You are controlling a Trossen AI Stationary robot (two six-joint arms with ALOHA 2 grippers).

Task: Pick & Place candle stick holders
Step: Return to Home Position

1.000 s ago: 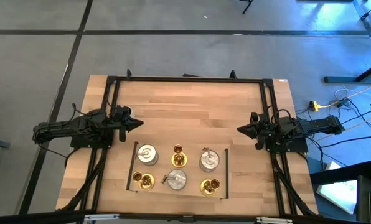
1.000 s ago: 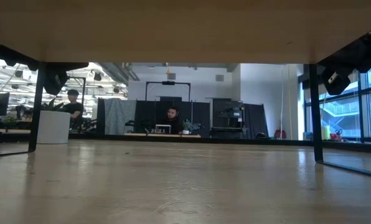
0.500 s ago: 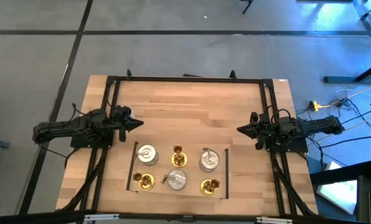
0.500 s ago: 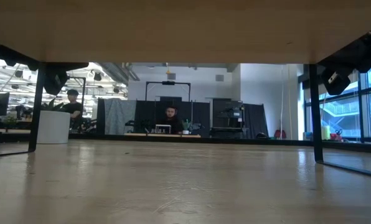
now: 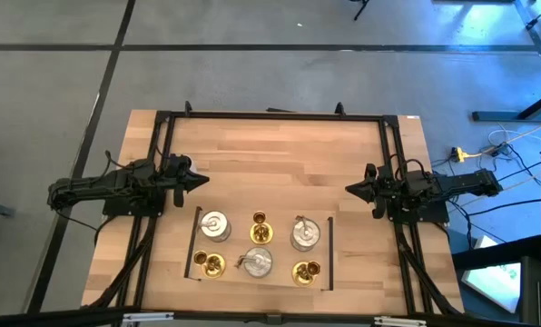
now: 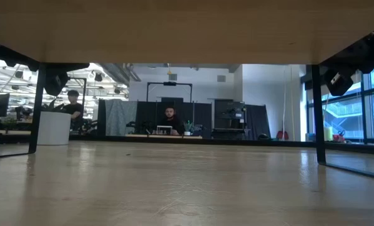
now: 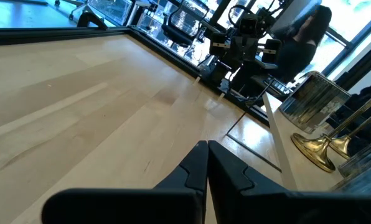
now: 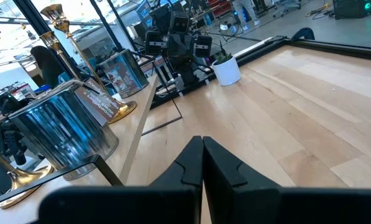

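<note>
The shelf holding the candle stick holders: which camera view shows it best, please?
The high view: the shelf shows whole from above, with all six candle stick holders on it. The low view shows only what looks like its underside. Each wrist view catches one end with a few holders.

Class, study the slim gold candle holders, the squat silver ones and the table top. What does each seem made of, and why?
Slim-stemmed shiny gold candle holders: probably polished brass, given the mirror-like yellow gleam.
Squat round silver-grey holders: likely metal, perhaps tin or steel; the smooth walls show reflections.
Pale table top: wood, with plank seams and grain visible.
</note>
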